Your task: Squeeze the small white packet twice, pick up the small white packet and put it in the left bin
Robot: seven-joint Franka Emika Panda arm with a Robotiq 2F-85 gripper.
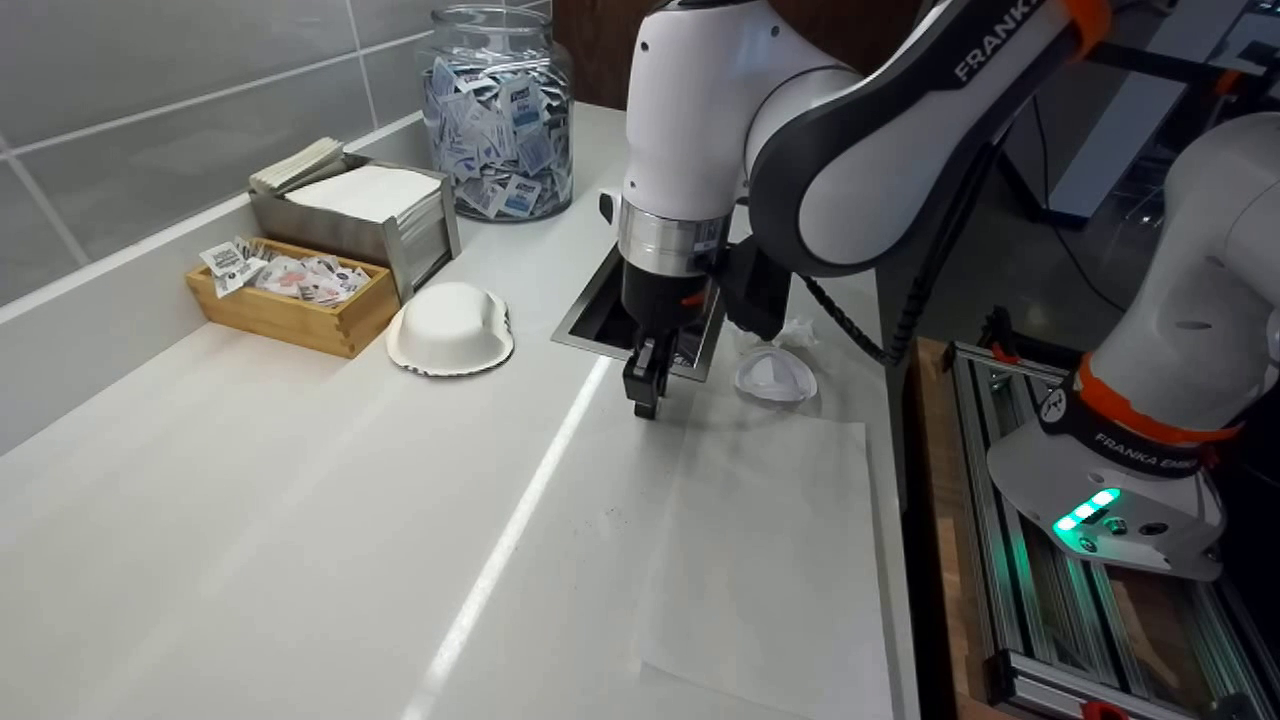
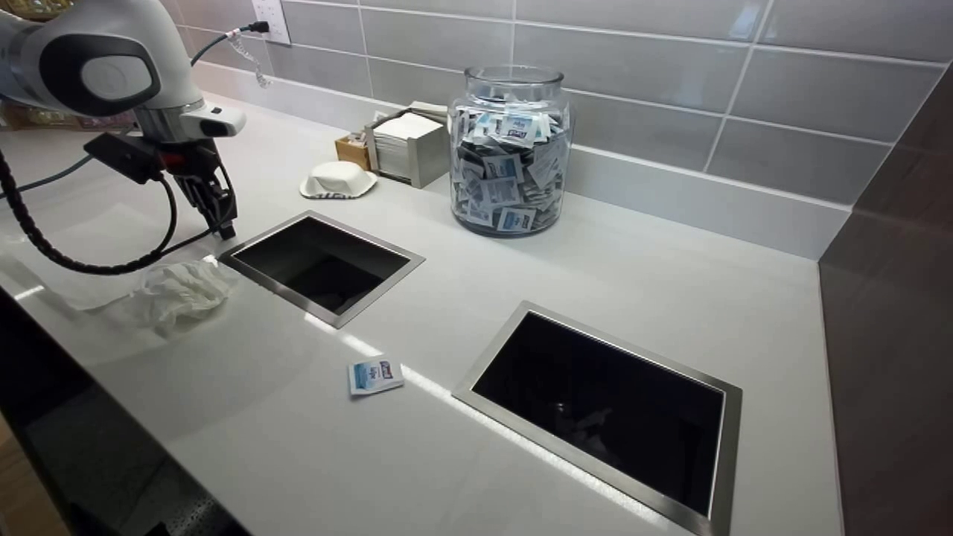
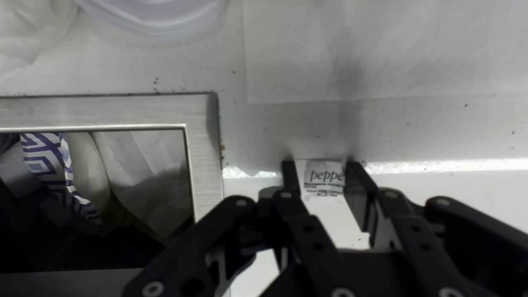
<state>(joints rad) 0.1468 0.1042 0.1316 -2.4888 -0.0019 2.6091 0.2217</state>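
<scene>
Nearest the wrist camera, the end effector point(image 3: 321, 168) is seen pointed down at the counter point(image 1: 300, 540), its jaws parted by only a narrow gap. Within that gap the small white packet point(image 3: 324, 185), printed "peppe", is framed: one of the fingertips point(image 3: 290, 175) at its left, one at its right in the wrist view. Print is run across the gap and cut short at the right. Packet ends are partly covered; long axis not established. Whether the packet is gripped or merely straddled cannot be told; squeeze count likewise.

The left bin point(image 3: 204, 165) is set just left of the packet in that view. By judgement, only a small lift and leftward carry are called for once squeezing is done.

Counter: pale, glossy, dark-specked, crossed by a bright strip. A paper sheet point(image 1: 770, 540) is laid to the right in an exterior view. A wipe packet point(image 2: 375, 377) is found on the near side, between the left bin and the right bin point(image 2: 727, 447); judged not the one meant.

Far side: upturned bowl point(image 2: 339, 180), wooden box point(image 2: 354, 153), napkin holder point(image 2: 432, 158) and glass jar point(image 2: 514, 82) are ranged before a tiled wall point(image 2: 640, 97).
</scene>
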